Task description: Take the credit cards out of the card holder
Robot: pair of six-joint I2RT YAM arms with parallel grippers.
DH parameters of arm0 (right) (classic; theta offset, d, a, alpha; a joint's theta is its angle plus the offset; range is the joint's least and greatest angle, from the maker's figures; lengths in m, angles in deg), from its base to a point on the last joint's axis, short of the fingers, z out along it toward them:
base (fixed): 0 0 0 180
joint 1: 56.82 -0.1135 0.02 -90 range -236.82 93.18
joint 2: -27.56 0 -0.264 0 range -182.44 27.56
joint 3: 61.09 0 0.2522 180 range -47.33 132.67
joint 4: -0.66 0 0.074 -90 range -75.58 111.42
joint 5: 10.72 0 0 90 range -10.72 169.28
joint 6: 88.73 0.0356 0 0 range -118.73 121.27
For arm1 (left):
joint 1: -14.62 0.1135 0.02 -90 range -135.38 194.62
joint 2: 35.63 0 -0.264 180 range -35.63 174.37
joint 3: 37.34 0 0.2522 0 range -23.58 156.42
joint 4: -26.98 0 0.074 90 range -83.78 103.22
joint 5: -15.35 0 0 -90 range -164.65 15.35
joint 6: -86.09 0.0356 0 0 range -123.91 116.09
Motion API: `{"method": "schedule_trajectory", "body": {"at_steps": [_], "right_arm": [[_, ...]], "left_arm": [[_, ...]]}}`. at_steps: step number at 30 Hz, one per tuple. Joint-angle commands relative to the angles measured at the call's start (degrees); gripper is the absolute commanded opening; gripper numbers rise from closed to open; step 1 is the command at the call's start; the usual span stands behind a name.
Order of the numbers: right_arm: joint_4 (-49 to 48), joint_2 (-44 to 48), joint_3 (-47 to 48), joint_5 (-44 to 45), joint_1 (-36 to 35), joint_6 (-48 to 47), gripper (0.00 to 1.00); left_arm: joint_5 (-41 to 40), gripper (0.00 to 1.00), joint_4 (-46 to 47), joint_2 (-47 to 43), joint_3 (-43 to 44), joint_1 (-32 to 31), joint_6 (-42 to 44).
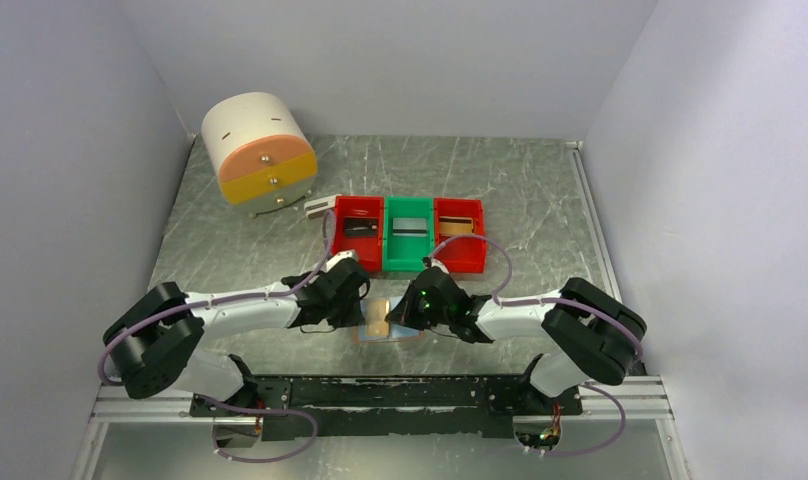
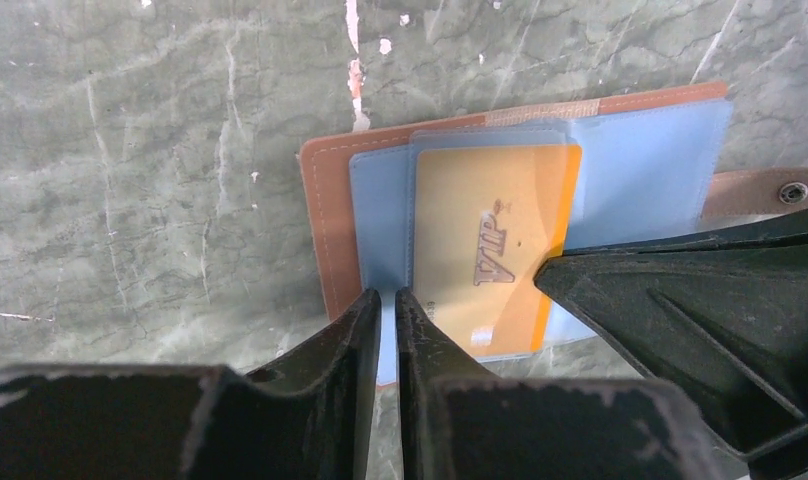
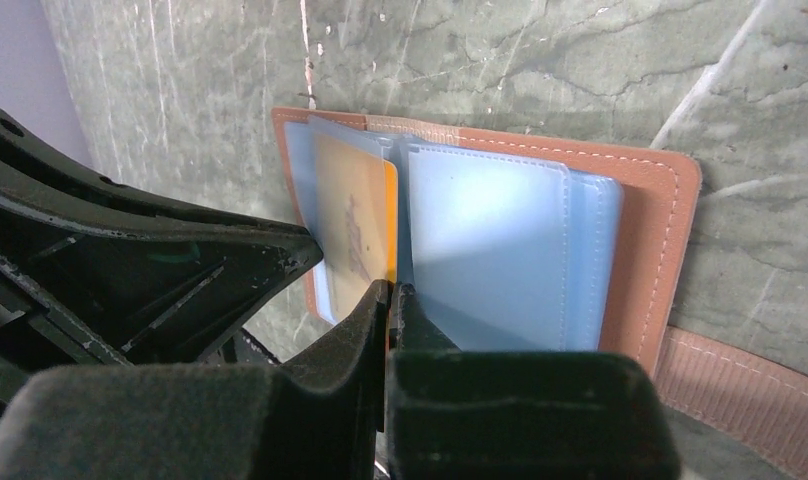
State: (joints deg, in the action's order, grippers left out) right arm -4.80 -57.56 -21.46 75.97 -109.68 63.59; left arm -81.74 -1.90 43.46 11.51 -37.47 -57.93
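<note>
The card holder point(image 2: 325, 230) lies open and flat on the grey marbled table point(image 1: 230, 270), near the front edge, between the two wrists. Its tan-brown cover faces down, its pale blue clear pockets point(image 3: 490, 250) face up, and its strap tab point(image 2: 770, 190) sticks out to one side.

A yellow-orange credit card point(image 2: 480, 250) printed "VIP" sits in one of the clear pockets on the left half.

The left gripper point(image 2: 385, 305) reaches in from the left. Its jaws are closed to a thin slit on the edge of a blue pocket leaf, which shows between the two fingers.

The right gripper point(image 3: 390, 295) comes in from the other side, its jaws pressed together at the edge of the yellow-orange credit card. I cannot tell whether they pinch the bare card or the card through its sleeve. The two grippers sit just beside each other over the holder.

Farther back on the table three bins stand touching in a row:
- The left red bin point(image 1: 358, 205) holds a dark card point(image 1: 360, 229).
- The green bin point(image 1: 410, 262) in the middle holds a pale card point(image 1: 410, 222).
- The right red bin point(image 1: 460, 262) holds a gold-brown card point(image 1: 459, 226).

A small grey-white block point(image 1: 320, 205) lies just beside the left red bin. A round white drawer unit point(image 1: 260, 150) with a pink and a yellow drawer front stands in the far left corner
</note>
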Motion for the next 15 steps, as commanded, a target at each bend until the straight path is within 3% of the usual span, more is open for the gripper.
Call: {"method": "schedule_trajectory", "body": {"at_steps": [1, 15], "right_arm": [[1.6, -1.0, 0.1, -0.7, 0.4, -1.3, 0.03], [3.5, 1.1, 0.1, 0.5, 0.5, -1.7, 0.03]], "left_arm": [[-6.7, 0.19, -8.2, 4.5, 1.5, -1.4, 0.5], [-14.0, 0.21, -16.8, 13.1, 8.8, -6.7, -2.3]]}}
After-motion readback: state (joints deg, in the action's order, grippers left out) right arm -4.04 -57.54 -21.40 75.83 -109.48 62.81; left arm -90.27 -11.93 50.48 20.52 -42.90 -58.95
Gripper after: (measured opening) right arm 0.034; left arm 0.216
